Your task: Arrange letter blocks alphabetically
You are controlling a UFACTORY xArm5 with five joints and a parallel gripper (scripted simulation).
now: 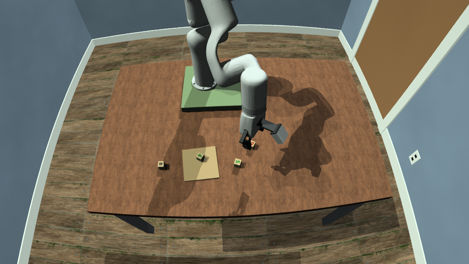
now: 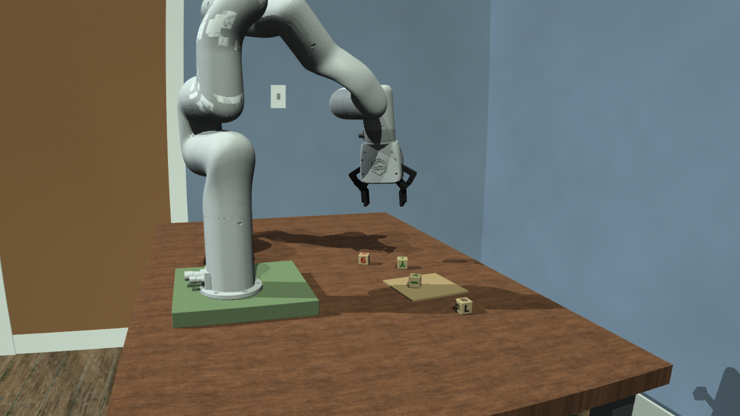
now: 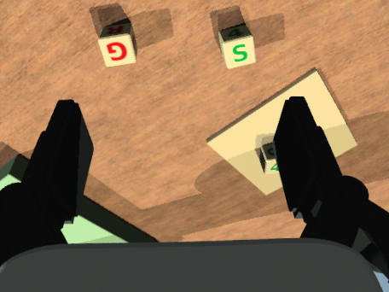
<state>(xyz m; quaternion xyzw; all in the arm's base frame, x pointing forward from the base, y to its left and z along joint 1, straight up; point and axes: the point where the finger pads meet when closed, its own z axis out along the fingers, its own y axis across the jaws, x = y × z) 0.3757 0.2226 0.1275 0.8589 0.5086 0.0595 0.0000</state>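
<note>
My gripper [image 1: 246,144] [image 2: 383,202] [image 3: 182,121] hangs above the wooden tabletop [image 1: 137,124] [image 2: 310,351] [image 3: 141,98], released, fingers spread wide with nothing between them; the green 4 block [image 1: 199,156] [image 2: 414,280] [image 3: 269,164] sits on the tan square mat [image 1: 203,172] [image 2: 439,289] [image 3: 307,100], while the red G block [image 1: 252,144] [image 2: 363,259] [image 3: 117,50], green S block [image 1: 237,162] [image 2: 401,263] [image 3: 239,52] and black B block [image 1: 160,165] [image 2: 464,306] lie off it, B apart on the opposite side from G and S

It looks like a plain room with a robot workstation; whether it belongs to a lab or a home, I cannot tell. A robot arm [image 1: 254,88] [image 2: 230,170] stands on a wooden table [image 1: 140,131] [image 2: 289,362] [image 3: 141,128], with blue-grey walls [image 1: 49,65] [image 2: 610,129], pale baseboards [image 1: 59,111] [image 2: 67,341], a wall outlet [image 1: 414,157] and weathered plank flooring [image 1: 72,141] [image 2: 46,380].
</note>
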